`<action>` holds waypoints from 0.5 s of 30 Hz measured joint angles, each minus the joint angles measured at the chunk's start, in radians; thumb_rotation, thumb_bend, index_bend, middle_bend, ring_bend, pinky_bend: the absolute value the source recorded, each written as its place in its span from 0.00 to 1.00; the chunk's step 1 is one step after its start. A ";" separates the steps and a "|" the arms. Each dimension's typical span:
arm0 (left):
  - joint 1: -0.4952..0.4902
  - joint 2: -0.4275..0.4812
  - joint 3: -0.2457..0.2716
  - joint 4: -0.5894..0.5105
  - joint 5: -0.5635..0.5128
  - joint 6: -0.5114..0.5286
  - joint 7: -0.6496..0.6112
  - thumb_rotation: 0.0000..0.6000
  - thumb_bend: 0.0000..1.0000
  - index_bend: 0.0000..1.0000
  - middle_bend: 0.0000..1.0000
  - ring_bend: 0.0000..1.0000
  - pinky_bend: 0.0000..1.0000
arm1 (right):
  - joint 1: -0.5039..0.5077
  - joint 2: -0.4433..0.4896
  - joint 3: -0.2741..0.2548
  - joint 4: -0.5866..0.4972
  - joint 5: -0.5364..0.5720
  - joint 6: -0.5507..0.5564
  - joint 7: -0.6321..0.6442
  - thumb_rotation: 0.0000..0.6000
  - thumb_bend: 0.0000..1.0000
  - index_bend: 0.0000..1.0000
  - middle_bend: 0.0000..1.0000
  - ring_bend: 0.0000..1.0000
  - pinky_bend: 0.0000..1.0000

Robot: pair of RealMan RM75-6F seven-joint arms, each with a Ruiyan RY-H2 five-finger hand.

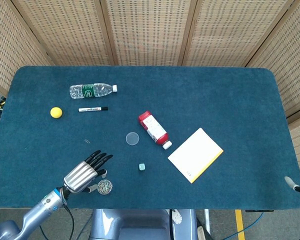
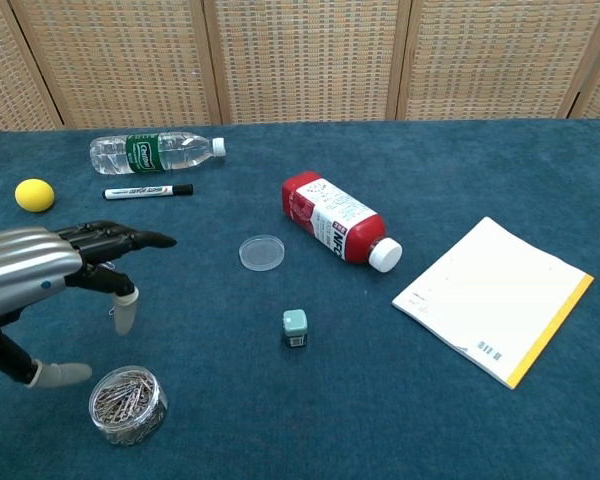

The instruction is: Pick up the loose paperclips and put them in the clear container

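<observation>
The clear container (image 2: 128,405), full of paperclips, stands near the table's front left edge; the head view shows the container (image 1: 105,187) too. My left hand (image 2: 50,270) hovers just left of and behind it, fingers spread, with nothing seen in its grasp. In the head view the left hand (image 1: 85,172) sits up and left of the container. One loose paperclip (image 1: 87,141) lies on the cloth beyond the hand. The container's round clear lid (image 2: 261,252) lies flat mid-table. Only pale tips of my right hand (image 1: 294,183) show at the right edge.
A red bottle (image 2: 335,222) lies beside the lid, with a small green cube (image 2: 295,327) in front of it. A water bottle (image 2: 152,152), marker (image 2: 147,190) and yellow ball (image 2: 34,194) lie at the far left. A notepad (image 2: 492,295) is on the right.
</observation>
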 measured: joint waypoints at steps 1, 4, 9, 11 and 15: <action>0.000 0.004 -0.010 0.003 -0.007 0.006 -0.004 1.00 0.30 0.47 0.00 0.00 0.00 | 0.000 0.000 0.000 -0.001 -0.001 0.000 0.000 1.00 0.00 0.00 0.00 0.00 0.00; -0.004 0.011 -0.048 0.026 -0.049 0.011 -0.027 1.00 0.31 0.50 0.00 0.00 0.00 | 0.000 -0.001 -0.001 0.000 -0.003 0.000 -0.002 1.00 0.00 0.00 0.00 0.00 0.00; -0.018 0.002 -0.115 0.112 -0.133 0.000 -0.070 1.00 0.36 0.53 0.00 0.00 0.00 | 0.003 -0.003 -0.001 0.001 0.001 -0.006 -0.007 1.00 0.00 0.00 0.00 0.00 0.00; -0.029 -0.015 -0.143 0.165 -0.172 -0.017 -0.093 1.00 0.36 0.53 0.00 0.00 0.00 | 0.005 -0.005 0.000 0.003 0.005 -0.013 -0.011 1.00 0.00 0.00 0.00 0.00 0.00; -0.071 -0.073 -0.190 0.293 -0.250 -0.099 -0.108 1.00 0.37 0.54 0.00 0.00 0.00 | 0.013 -0.010 0.003 0.009 0.022 -0.031 -0.020 1.00 0.00 0.00 0.00 0.00 0.00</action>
